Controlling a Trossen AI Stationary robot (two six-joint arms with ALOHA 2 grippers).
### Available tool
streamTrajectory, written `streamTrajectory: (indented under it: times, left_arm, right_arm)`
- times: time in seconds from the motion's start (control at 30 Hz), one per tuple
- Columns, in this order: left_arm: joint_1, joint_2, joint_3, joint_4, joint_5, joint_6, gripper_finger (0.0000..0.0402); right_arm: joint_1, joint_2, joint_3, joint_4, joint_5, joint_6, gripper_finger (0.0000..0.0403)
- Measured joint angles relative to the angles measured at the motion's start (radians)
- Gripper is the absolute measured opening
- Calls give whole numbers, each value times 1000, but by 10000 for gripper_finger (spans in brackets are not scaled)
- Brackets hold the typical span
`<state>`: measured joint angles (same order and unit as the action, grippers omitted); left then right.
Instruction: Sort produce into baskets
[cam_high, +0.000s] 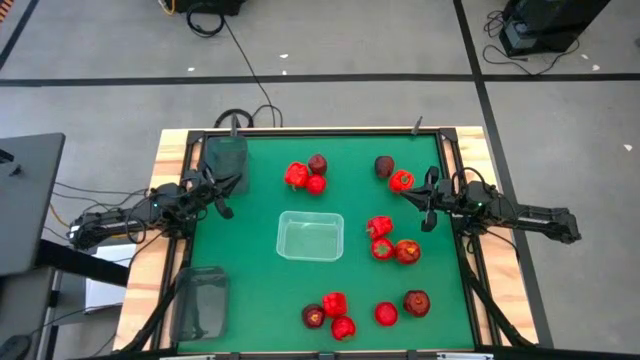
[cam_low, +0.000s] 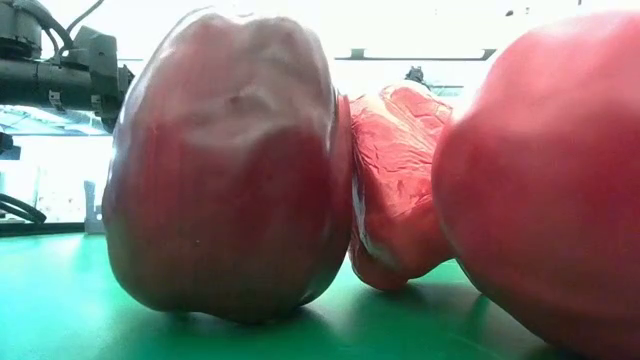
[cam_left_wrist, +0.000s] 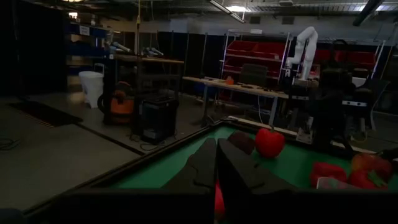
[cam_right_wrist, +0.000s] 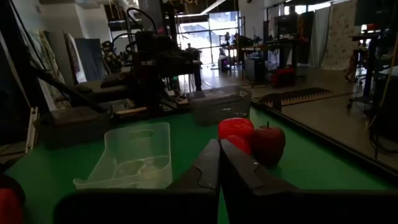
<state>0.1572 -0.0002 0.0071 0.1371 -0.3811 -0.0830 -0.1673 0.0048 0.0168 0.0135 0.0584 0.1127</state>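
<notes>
The produce lies in loose groups on the green table: three pieces at the far left-centre (cam_high: 305, 174), a maroon apple (cam_high: 385, 166) and a red pepper (cam_high: 401, 181) at the far right, three red pieces (cam_high: 390, 242) right of centre, and several along the near edge (cam_high: 365, 312). The clear basket (cam_high: 311, 237) stands at the centre. One smoky grey basket (cam_high: 225, 155) stands at the far left, another (cam_high: 203, 303) at the near left. My left gripper (cam_high: 226, 200) is shut and empty at the left edge. My right gripper (cam_high: 425, 203) is shut and empty at the right edge, near the red pepper.
In the low view a maroon apple (cam_low: 230, 170), a red pepper (cam_low: 395, 190) and a round red piece (cam_low: 550, 190) fill the picture close to the camera. The table has a raised dark frame (cam_high: 440, 150). Bare green mat lies between the clear basket and each gripper.
</notes>
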Motion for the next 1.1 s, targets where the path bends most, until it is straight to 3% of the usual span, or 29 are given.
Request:
streamTrajectory:
  times: [0.83, 1.1]
  left_arm:
    - [0, 0, 0, 0, 0, 0, 19]
    - [0, 0, 0, 30, 0, -80, 19]
  right_arm:
    - [0, 0, 0, 0, 0, 0, 19]
    - [0, 0, 0, 5, 1, 0, 19]
